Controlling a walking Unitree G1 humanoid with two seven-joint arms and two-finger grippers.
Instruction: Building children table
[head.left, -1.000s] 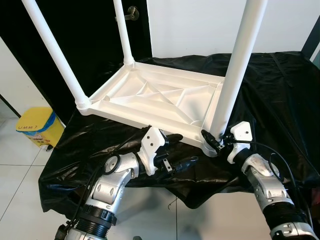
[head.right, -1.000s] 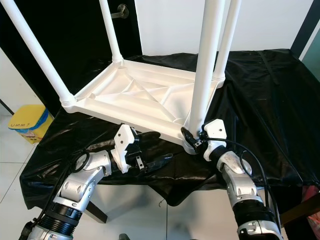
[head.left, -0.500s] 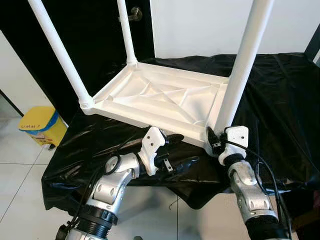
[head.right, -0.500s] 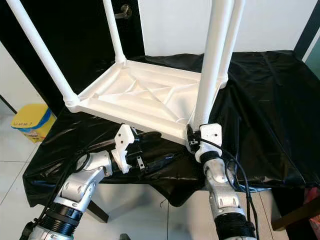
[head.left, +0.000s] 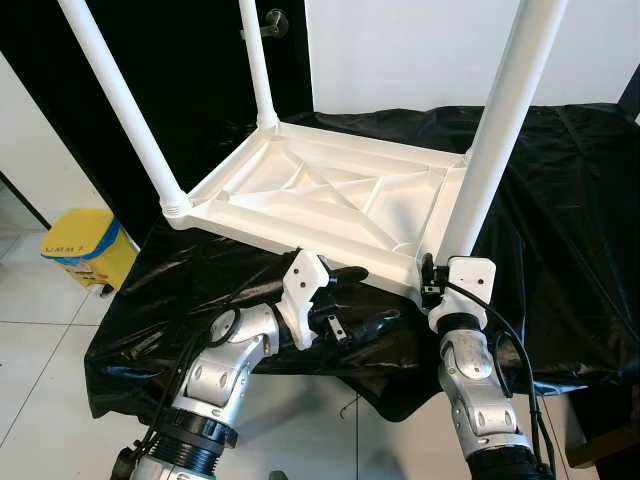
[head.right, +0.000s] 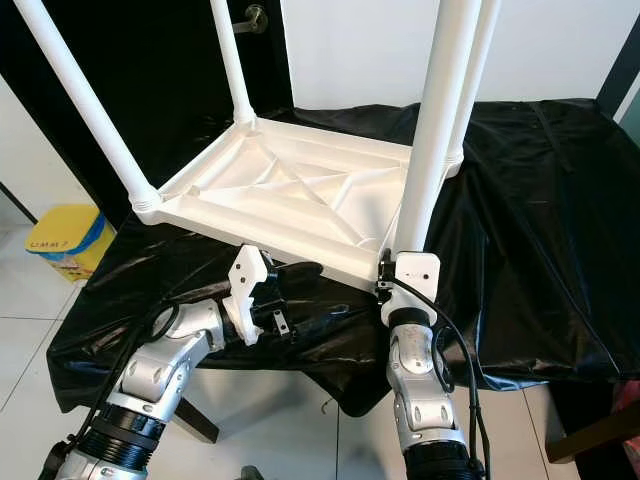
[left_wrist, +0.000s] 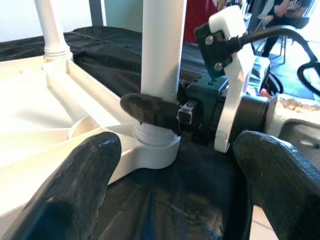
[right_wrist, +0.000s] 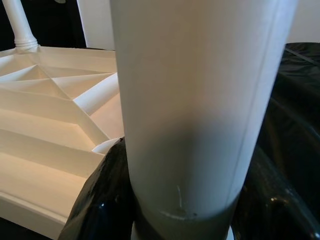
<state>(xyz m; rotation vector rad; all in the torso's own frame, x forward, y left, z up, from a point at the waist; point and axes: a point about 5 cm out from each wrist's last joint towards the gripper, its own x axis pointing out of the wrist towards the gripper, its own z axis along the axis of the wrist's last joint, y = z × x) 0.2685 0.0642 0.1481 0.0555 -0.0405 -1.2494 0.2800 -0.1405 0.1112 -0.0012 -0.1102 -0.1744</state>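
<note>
Since a second ago, our right arm has swung in under the near right leg, and our right pincer now clamps its fingers around that leg's base, just above the socket. The leg's long axis rises almost straight up from the pincer. The upturned white children's table lies on a counter draped in black sheet. Our left pincer hovers wide open and empty just beside the table's near edge, left of that leg.
</note>
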